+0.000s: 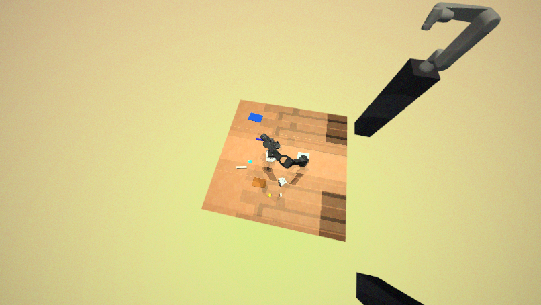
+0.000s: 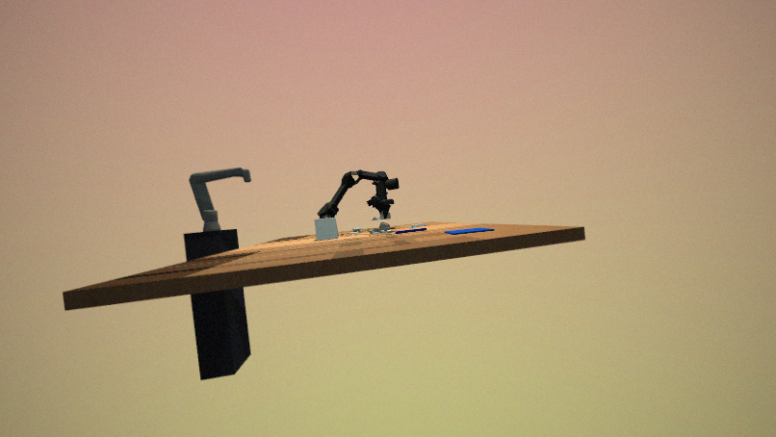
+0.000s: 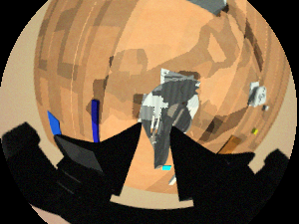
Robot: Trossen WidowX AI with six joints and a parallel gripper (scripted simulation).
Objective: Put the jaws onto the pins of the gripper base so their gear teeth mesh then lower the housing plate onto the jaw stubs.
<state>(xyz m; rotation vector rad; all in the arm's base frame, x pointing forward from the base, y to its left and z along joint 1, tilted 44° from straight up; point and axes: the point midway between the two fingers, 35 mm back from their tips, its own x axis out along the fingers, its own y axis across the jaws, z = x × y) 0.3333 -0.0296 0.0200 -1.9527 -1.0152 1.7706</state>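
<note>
My gripper [image 2: 381,216] [image 3: 154,126] is shut on a grey jaw [image 3: 175,91]. This jaw shows in the wrist view as a curved piece with a toothed edge and a narrow tail between the fingertips. The gripper holds it above the white gripper base [image 1: 270,159] [image 3: 148,107], apart from it in the exterior view. Another grey part [image 2: 384,226] [image 3: 184,119], seemingly the other jaw, is on the base. The base's pins and any meshing are hidden. A white part with dark marks [image 1: 282,181] [image 3: 259,94], possibly the housing plate, lies apart from the base.
On the wooden table [image 1: 325,174] [image 2: 303,266] are a blue pad [image 1: 255,117] [image 2: 469,231], a dark blue bar [image 2: 410,230] [image 3: 95,120], an orange block [image 1: 258,182], a white stick [image 1: 241,166], a cyan piece [image 1: 250,161] and a yellow piece [image 1: 269,195]. Another arm [image 1: 469,41] stands beyond the table.
</note>
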